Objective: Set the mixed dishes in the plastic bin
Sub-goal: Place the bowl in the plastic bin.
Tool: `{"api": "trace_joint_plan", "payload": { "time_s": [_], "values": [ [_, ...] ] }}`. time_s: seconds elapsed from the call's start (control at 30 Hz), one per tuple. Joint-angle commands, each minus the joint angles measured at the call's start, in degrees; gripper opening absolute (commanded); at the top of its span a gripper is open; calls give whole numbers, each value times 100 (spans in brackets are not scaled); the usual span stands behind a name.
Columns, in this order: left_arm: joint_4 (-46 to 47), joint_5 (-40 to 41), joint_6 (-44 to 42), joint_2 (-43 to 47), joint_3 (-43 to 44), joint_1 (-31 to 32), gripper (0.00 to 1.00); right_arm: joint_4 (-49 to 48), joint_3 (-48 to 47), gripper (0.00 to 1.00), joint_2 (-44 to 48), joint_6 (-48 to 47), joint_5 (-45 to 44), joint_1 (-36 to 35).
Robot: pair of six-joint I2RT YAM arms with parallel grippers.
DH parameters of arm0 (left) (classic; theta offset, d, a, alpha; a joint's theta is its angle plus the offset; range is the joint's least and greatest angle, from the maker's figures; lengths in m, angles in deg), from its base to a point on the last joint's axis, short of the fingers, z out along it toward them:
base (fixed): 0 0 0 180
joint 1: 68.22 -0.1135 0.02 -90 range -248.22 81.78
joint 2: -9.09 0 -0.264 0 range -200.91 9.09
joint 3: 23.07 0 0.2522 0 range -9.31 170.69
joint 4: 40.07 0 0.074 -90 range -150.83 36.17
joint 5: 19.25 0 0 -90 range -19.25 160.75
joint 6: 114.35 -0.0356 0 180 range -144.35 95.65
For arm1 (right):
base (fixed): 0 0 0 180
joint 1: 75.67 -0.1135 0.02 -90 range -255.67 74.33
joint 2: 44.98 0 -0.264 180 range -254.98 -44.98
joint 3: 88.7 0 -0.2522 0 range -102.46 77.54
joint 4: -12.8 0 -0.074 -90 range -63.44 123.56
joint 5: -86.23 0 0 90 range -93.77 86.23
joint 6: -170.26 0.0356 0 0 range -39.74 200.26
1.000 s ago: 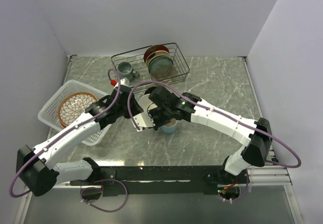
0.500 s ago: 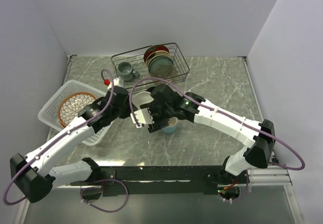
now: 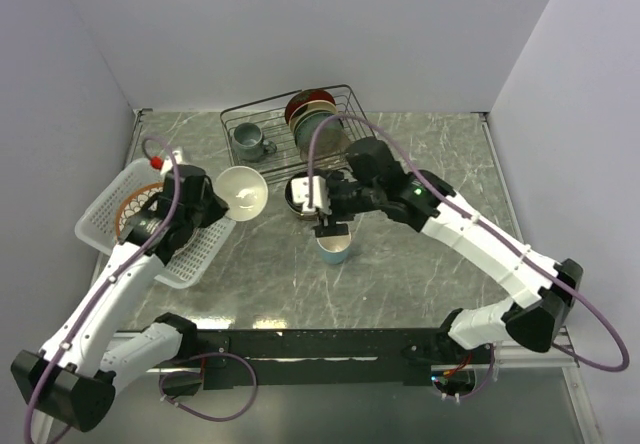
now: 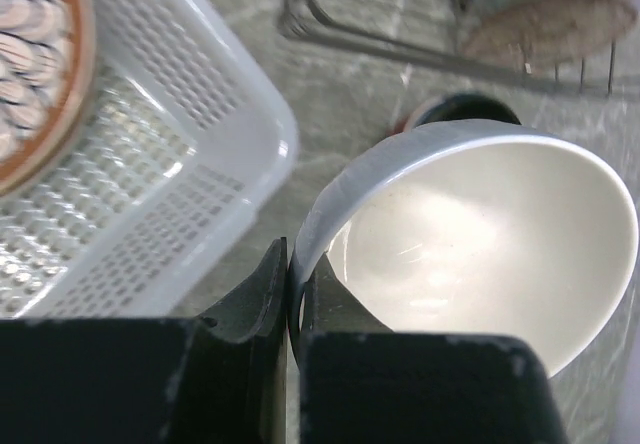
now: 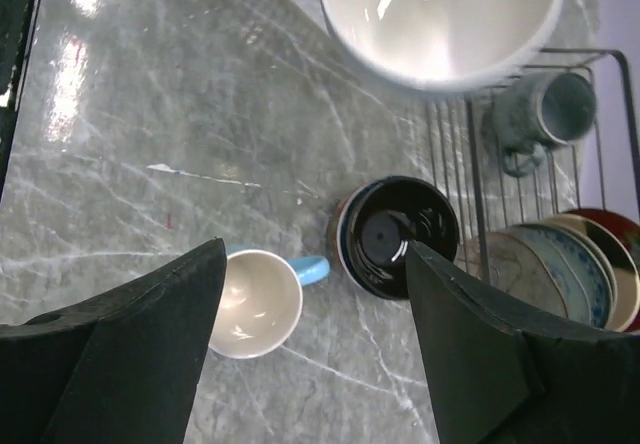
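Plastic bin (image 3: 190, 259) at left, patterned plate (image 4: 25, 64) inside. Left gripper (image 4: 293, 299) pinched tight on rim of cream bowl (image 4: 480, 244), aloft just beside bin. Right gripper (image 5: 315, 264) spread wide, empty, above light blue mug (image 5: 255, 304). Step: bowl transfer. Next: carry over bin, lower, release.

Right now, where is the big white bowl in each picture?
Top external: the white bowl is left of centre, just right of the plastic bin.
Left wrist: it fills the lower right, its rim pinched by the left end effector.
Right wrist: it is at the top edge, right of centre.
Shared landmark: the dark bowl beside it shows in all three.
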Motion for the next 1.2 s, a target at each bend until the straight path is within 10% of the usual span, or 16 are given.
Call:
{"api": "trace_joint_plan", "payload": {
  "time_s": [0.0,0.33,0.77,1.17],
  "values": [
    [141,599,-22,546,60,-513,1,-462,540,83,575,426,715,427],
    [-158,1296,356,715,-169,-1884,1,-1613,1956,94,1323,953,1295,1183],
    [580,-470,-39,-199,-520,-4441,1,-2413,2923,98,1886,1445,1928,2052],
    [888,-910,22,-1307,-503,-5049,1,-3196,3890,100,2413,2017,3087,3187]
  ]
}}
